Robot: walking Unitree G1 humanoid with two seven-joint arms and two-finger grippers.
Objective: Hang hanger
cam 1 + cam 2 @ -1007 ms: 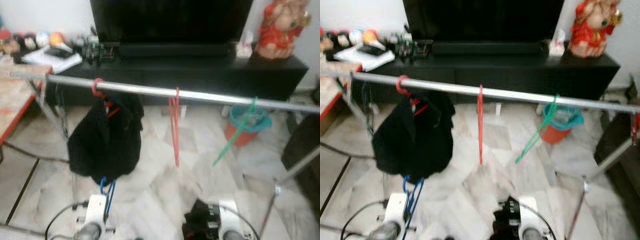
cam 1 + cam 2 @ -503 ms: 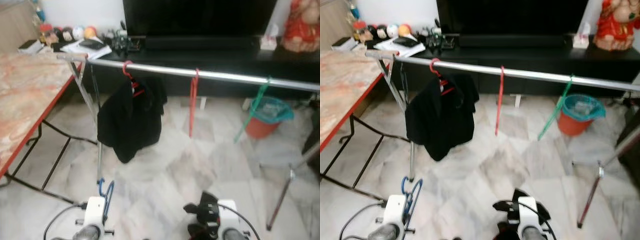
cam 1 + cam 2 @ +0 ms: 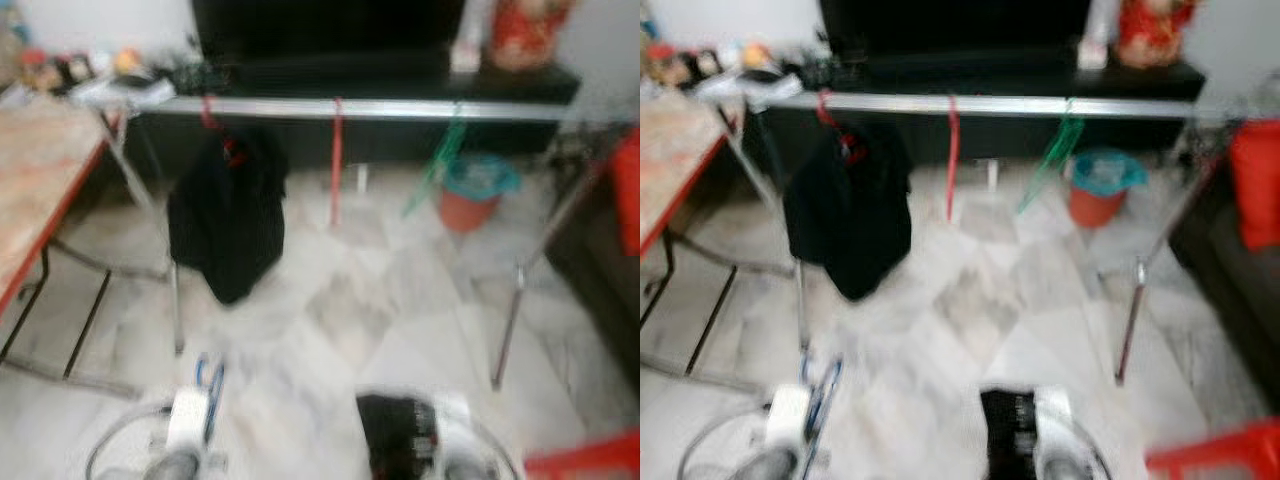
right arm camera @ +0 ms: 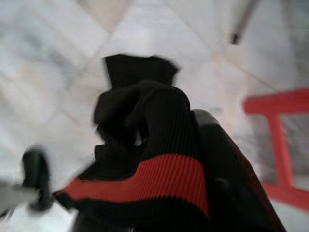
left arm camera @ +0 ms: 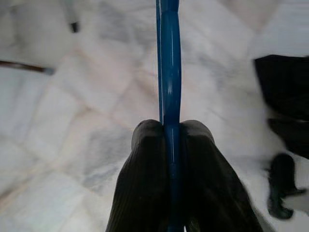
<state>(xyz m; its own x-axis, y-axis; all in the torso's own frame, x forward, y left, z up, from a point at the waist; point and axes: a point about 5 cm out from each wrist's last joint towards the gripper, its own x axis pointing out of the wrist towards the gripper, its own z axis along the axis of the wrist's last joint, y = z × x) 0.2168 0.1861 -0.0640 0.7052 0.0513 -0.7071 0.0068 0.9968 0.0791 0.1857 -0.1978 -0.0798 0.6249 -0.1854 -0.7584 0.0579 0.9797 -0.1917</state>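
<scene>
Your left gripper (image 5: 169, 140) has its two black fingers pressed tight on the blue hanger (image 5: 168, 72), held low in front of the body and well apart from the silver rail (image 3: 400, 108) across the room. Your right gripper (image 4: 159, 145) is closed on a bunched black garment with a red stripe (image 4: 145, 183). The rail already carries a black garment on a red hanger (image 3: 228, 215), a bare red hanger (image 3: 336, 160) and a green hanger (image 3: 440, 165), with a gap between the last two. The head views are blurred — judging the hook's height against the rail from them is unreliable. The pinch on the thin blue bar is narrow, so the hanger may swivel or slip in the grip as you raise it. A hook arriving tilted could knock the rail or tangle with a neighbouring hanger — and the rack's legs (image 3: 505, 330) stand in your path.
</scene>
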